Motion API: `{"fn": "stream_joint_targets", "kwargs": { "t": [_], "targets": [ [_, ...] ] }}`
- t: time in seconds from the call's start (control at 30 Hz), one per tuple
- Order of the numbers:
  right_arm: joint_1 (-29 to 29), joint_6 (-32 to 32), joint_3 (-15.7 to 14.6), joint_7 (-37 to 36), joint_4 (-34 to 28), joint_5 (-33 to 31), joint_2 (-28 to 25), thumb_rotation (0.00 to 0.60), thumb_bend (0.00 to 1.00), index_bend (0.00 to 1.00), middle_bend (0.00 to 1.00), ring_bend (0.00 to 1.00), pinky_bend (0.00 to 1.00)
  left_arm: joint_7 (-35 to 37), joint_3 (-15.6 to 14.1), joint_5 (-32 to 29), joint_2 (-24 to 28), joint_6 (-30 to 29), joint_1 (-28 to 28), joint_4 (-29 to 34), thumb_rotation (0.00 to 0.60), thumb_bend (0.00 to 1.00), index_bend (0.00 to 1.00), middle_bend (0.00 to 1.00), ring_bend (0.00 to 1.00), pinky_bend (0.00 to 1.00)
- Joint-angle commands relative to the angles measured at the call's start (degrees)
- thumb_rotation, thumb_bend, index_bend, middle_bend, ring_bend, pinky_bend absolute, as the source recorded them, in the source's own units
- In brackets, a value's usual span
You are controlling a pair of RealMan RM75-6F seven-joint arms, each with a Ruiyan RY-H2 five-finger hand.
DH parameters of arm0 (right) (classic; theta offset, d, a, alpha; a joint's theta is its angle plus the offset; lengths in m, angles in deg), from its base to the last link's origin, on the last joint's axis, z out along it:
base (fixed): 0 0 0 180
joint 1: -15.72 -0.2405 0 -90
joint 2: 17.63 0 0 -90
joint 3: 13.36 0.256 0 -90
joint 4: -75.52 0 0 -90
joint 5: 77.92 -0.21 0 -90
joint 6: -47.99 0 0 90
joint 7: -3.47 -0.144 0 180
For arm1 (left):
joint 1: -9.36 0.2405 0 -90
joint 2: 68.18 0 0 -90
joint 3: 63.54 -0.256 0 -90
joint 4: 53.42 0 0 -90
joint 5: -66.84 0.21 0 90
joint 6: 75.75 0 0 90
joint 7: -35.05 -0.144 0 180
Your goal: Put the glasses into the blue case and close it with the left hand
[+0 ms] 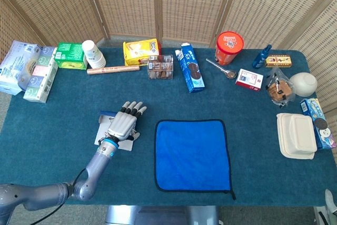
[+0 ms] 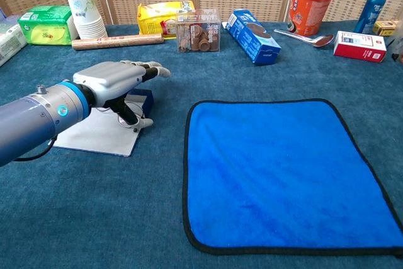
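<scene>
Bare carpet separates blue cloth (image 2: 283, 168) from back-row clutter.

Table cover (image 2: 264, 61): dark teal. Cloth (image 2: 283, 168): bright blue, black edging. Case (image 2: 140, 98): navy, lid inside apparently white. Left hand (image 2: 116, 78): silver, black finger joints. Tub (image 2: 311, 4): red-orange.

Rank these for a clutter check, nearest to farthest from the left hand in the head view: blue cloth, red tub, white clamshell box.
From the left hand:
1. Blue cloth, just to its right.
2. Red tub, back of the table, right of centre.
3. White clamshell box, far right edge.
</scene>
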Motion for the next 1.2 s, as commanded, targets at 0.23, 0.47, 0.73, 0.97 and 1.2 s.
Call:
{"fn": "stream_joint_targets", "kwargs": {
  "t": [0.23, 0.47, 0.73, 0.97, 1.2],
  "targets": [
    [0.25, -0.28, 0.00, -0.02, -0.04, 0.08, -0.06, 0.405, 0.33, 0.04, 0.13, 0.00, 0.12, 0.29, -0.19, -0.05, 0.91, -0.50, 0.41, -0.16, 0.503, 0.24, 0.00, 0.00, 0.00, 0.00],
    [-0.01, 0.07, -0.02, 0.41, -0.38, 0.40, -0.08, 0.402, 0.33, 0.04, 0.13, 0.00, 0.12, 0.44, -0.44, -0.45, 2.20, -1.00, 1.16, 0.14, 0.495, 0.24, 0.00, 0.00, 0.00, 0.00],
    [0.07, -0.08, -0.11, 0.68, -0.90, 0.68, -0.22, 0.401, 0.33, 0.04, 0.13, 0.00, 0.12, 1.68, 0.24, -0.76, 2.74, -0.90, 1.23, -0.69, 0.500, 0.24, 0.00, 0.00, 0.00, 0.00],
    [-0.11, -0.09, -0.07, 1.03, -1.21, 1.06, -0.29, 0.403, 0.33, 0.04, 0.13, 0.00, 0.12, 4.67, -0.39, 1.74, 4.85, -2.87, 2.90, 1.86, 0.501, 0.24, 0.00, 0.00, 0.00, 0.00],
    [-0.54, 0.28, -0.11, 1.47, -1.38, 1.52, -0.05, 0.401, 0.33, 0.03, 0.13, 0.00, 0.12, 5.18, -1.46, 2.98, 7.40, -4.54, 4.66, 3.80, 0.500, 0.24, 0.00, 0.00, 0.00, 0.00]
  ]
}}
